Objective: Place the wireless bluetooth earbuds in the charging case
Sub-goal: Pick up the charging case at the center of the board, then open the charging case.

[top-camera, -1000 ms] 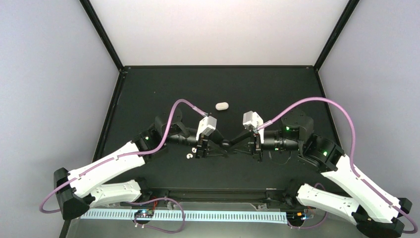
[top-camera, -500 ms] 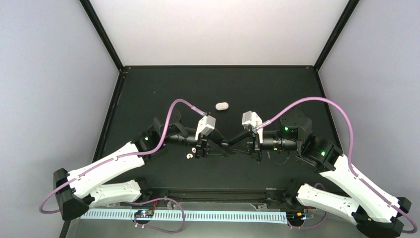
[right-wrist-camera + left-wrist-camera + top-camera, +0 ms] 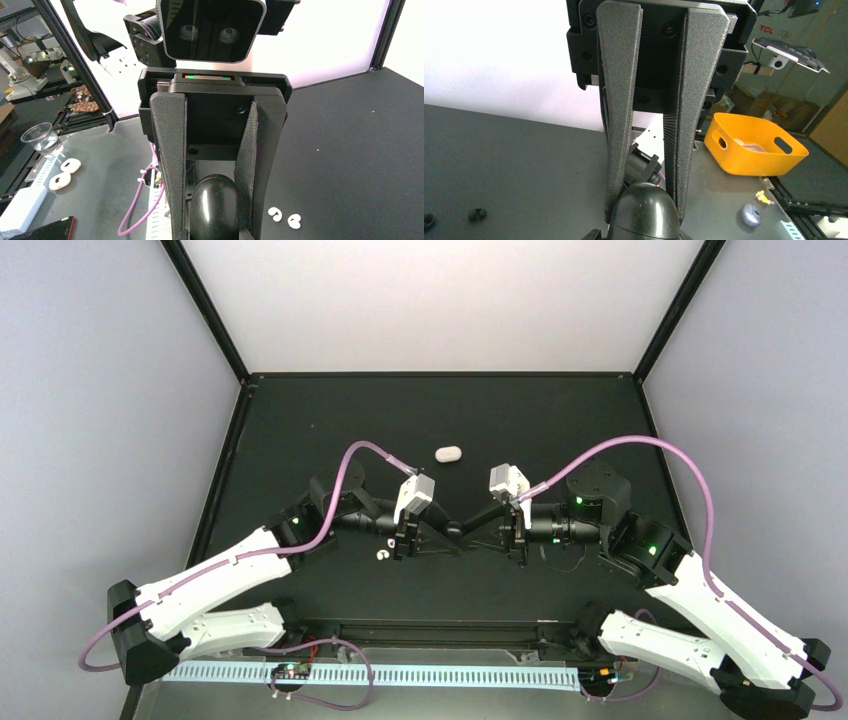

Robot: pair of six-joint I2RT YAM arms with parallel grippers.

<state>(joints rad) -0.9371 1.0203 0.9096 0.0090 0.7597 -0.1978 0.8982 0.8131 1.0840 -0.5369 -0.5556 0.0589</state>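
Observation:
The white charging case lies shut on the black table, beyond both arms. Two white earbuds lie on the mat just beside the left arm's wrist; the right wrist view shows them side by side. My left gripper and right gripper meet tip to tip at the table's middle. Between them is a glossy black oval object. The left gripper has its fingers against the sides of the black dome. The right gripper is shut on its other end.
Two small black bits lie on the mat at the lower left of the left wrist view. Off the table stand an orange bin, a small blue object and a clear cup. Purple cables arc over both arms.
The left gripper's fingers have drawn in a little around the black oval object. Both arms have shifted only slightly; case and earbuds have not moved.

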